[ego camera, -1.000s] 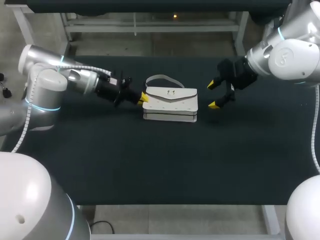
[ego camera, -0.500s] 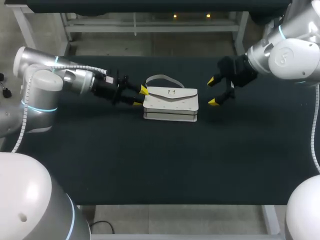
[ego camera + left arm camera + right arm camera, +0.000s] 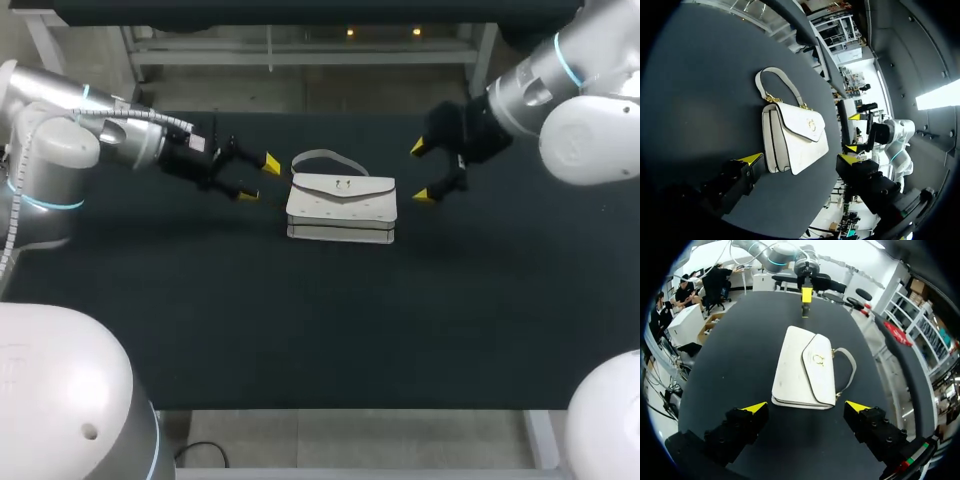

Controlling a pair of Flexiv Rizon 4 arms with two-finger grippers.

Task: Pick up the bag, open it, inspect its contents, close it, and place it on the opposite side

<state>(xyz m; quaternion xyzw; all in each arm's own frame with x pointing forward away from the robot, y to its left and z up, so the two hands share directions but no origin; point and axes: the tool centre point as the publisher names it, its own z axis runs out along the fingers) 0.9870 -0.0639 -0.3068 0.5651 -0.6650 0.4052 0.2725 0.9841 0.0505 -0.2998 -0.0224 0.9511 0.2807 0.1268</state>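
— Where is the bag to be found?

— It is laid on its back on the dark table, near the middle and toward the far edge. Its flap is turned upward and is seen closed, with a small gold clasp on it. The strap is looped out on the cloth behind it (on the side away from the robot).

— How is the left gripper held?

— It is held just off the bag's left end, apart from it. Its yellow-tipped fingers are spread wide and nothing is gripped. In the left wrist view the bag is seen ahead of the spread fingers, untouched.

— Is the right gripper placed likewise?

— It is found off the bag's right end, a little clear of it. Its fingers are spread as well, with nothing held between them. In the right wrist view the bag is seen lengthwise ahead of the two tips, and the left gripper is seen beyond its far end.

— Is the bag lifted at all?

— No; it is rested on the table, and it is touched by neither gripper.
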